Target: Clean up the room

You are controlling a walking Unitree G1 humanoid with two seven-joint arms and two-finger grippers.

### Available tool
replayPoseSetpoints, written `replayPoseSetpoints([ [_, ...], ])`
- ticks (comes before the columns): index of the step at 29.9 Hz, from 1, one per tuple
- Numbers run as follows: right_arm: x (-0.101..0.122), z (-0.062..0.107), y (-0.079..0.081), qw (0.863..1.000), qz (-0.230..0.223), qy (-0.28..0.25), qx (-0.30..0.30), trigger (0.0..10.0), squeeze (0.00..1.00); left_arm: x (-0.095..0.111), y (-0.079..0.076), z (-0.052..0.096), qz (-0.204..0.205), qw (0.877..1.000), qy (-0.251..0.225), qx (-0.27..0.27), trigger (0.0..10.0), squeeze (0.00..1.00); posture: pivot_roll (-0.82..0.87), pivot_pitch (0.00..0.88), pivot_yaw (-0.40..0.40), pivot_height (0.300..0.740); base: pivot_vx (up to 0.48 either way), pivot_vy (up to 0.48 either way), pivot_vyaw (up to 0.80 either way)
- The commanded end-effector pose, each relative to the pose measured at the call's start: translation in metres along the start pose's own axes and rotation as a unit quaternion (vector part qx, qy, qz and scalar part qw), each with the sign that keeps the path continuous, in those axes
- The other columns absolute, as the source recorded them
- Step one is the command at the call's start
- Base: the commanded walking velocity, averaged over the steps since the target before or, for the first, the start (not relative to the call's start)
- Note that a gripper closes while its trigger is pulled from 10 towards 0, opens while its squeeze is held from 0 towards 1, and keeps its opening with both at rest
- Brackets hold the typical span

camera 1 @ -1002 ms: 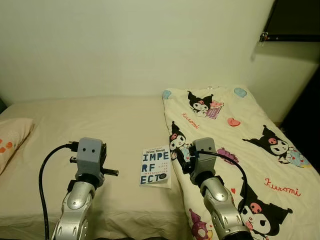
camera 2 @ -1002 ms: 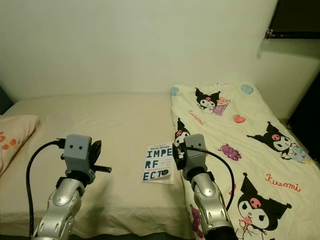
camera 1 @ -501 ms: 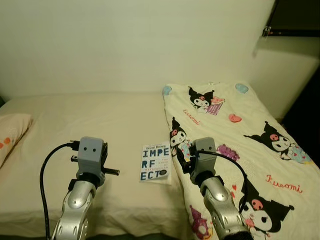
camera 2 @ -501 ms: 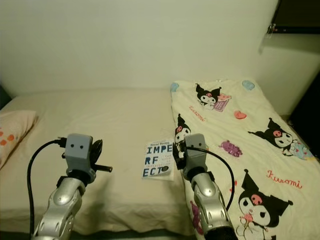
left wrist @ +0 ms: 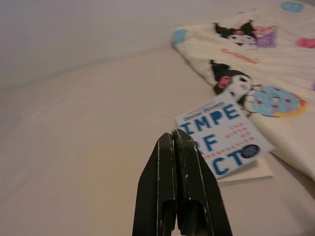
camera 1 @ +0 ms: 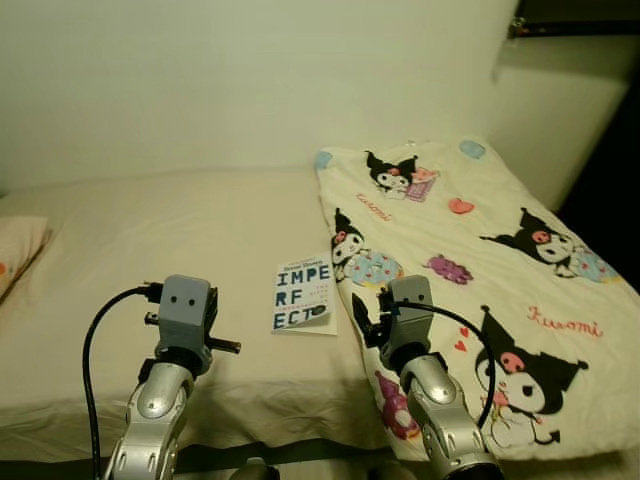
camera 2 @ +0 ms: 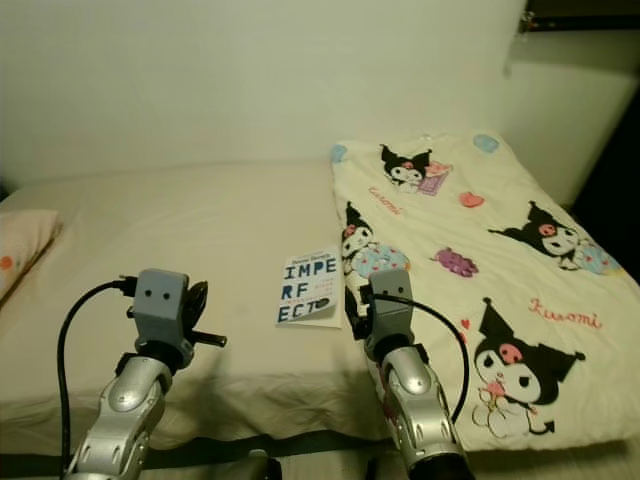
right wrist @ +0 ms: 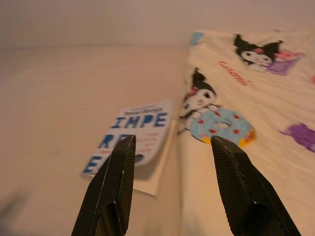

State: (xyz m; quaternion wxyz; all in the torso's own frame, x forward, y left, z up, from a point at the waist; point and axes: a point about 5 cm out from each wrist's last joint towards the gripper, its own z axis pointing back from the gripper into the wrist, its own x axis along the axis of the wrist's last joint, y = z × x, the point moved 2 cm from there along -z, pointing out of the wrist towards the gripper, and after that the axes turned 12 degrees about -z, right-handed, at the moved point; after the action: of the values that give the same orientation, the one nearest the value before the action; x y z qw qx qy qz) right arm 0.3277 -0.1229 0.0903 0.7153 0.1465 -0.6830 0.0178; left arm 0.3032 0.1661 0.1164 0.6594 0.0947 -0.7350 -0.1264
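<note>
A white book [camera 1: 303, 297] with blue letters lies flat on the cream bed [camera 1: 150, 230], its right edge against the cartoon-print blanket [camera 1: 480, 230]. The book [left wrist: 224, 134] also lies ahead of the left fingers, and the book [right wrist: 133, 137] sits between and beyond the right fingers. My left gripper [left wrist: 172, 147] is shut with nothing in it and hovers near the bed's front, left of the book. My right gripper [right wrist: 170, 147] is open and empty, just short of the book's right edge and the blanket's hem.
A pale pillow [camera 1: 15, 255] with orange marks lies at the bed's left end. A plain wall [camera 1: 250, 80] runs behind the bed. A dark shelf [camera 1: 575, 15] juts out at the upper right, with a dark gap [camera 1: 610, 190] beside the bed's right end.
The whole view has shifted back and tilted down, so the bed's front edge and more of the blanket now show. Both grippers sit nearer that front edge than before.
</note>
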Motion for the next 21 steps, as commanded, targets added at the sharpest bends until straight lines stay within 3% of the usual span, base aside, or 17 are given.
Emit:
replayPoseSetpoints([
  [1,-0.003,0.002,-0.002,1.000,-0.010,0.003,-0.007,10.0,0.00,-0.005,0.001,0.002,-0.007,1.000,0.010,-0.004,10.0,0.00,-0.05,0.093,0.028,0.616,0.000,0.000,0.00],
  [12,-0.001,0.001,-0.002,1.000,-0.011,-0.002,-0.012,10.0,0.00,-0.008,0.005,-0.007,-0.038,0.999,0.028,-0.006,10.0,0.00,-0.04,0.098,0.032,0.611,0.000,0.000,0.00],
  [14,0.002,-0.003,-0.003,1.000,-0.013,-0.003,-0.008,10.0,0.00,-0.007,0.015,-0.022,-0.055,0.998,0.035,-0.005,10.0,0.00,-0.04,0.111,0.033,0.606,0.000,0.000,0.00],
  [17,0.004,-0.006,-0.004,1.000,-0.008,-0.003,-0.004,10.0,0.00,-0.007,0.024,-0.032,-0.058,0.997,0.047,-0.004,10.0,0.00,-0.03,0.124,0.035,0.596,0.000,0.000,0.00],
  [20,0.013,-0.011,-0.008,1.000,-0.005,-0.011,-0.005,10.0,0.00,-0.010,0.035,-0.052,-0.042,0.996,0.072,-0.021,10.0,0.00,-0.02,0.173,0.038,0.591,0.000,0.000,0.00],
  [21,0.013,-0.011,-0.008,1.000,-0.005,-0.011,-0.005,10.0,0.00,-0.010,0.035,-0.052,-0.042,0.996,0.072,-0.021,10.0,0.00,-0.02,0.173,0.038,0.591,0.000,0.000,0.00],
])
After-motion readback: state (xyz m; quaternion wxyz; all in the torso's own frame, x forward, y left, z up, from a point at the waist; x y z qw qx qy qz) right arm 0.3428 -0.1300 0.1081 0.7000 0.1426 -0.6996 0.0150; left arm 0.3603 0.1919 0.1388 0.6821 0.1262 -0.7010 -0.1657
